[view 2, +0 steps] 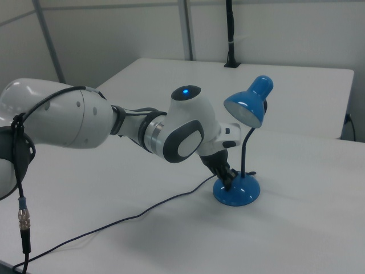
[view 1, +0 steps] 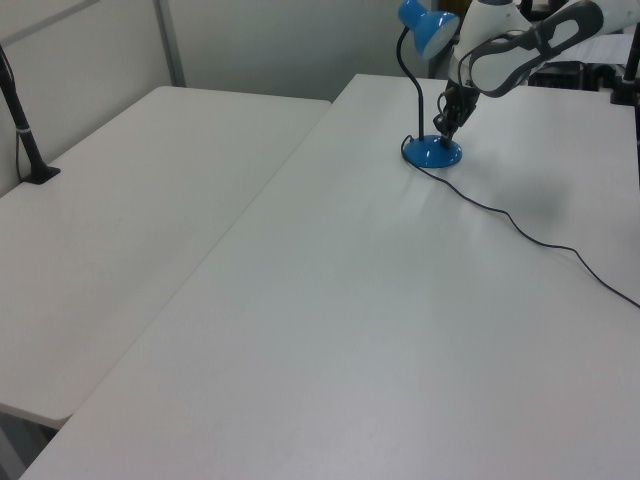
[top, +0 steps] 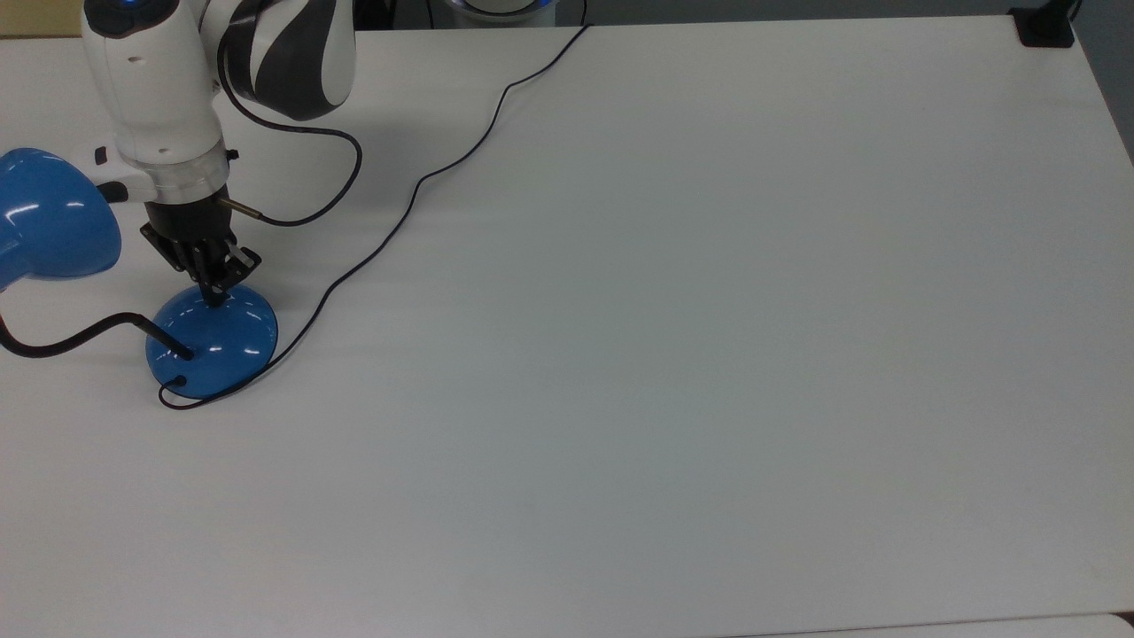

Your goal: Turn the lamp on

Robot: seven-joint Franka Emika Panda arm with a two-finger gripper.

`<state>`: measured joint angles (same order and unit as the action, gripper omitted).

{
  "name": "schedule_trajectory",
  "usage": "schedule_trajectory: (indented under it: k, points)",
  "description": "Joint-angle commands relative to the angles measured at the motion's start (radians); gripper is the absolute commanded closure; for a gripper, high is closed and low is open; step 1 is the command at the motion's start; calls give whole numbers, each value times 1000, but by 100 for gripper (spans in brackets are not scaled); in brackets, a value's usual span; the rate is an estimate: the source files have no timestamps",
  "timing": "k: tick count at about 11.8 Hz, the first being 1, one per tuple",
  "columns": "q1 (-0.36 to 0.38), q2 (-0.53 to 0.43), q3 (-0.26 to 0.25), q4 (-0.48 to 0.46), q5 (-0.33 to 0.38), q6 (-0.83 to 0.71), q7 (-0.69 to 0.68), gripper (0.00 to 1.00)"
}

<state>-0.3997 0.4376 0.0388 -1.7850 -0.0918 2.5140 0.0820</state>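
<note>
We count one lamp [top: 213,341] near the top view's left edge of the table [top: 709,354], with one domed base, one black neck [view 2: 245,149], one blue shade [view 2: 250,101] and one thin cord [top: 416,190] running to the top view's upper edge. One robot arm [view 2: 114,123] with one gripper [top: 214,297]. Two white tables: this one plus a second table [view 1: 120,220] adjoining in the left view. Two black clamp posts [view 1: 25,135] [view 2: 230,34].

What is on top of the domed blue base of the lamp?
On the glossy blue domed lamp base rest the black end effector tip and the black bendable neck foot. Whatever lies beneath the tip is covered.
</note>
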Motion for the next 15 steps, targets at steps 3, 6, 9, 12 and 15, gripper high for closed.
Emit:
schedule_trajectory:
  k: [3, 6, 9, 12, 15]
  points:
    - [-4, 82, -3, 75, -16, 9, -63, 100]
    - [-5, 47, -3, 73, -14, -7, -67, 100]
    - [8, -87, 1, 67, -14, -267, -93, 100]
    - [51, -189, 42, 64, -16, -514, -88, 100]
    - [160, -299, 43, 55, -16, -687, -84, 100]
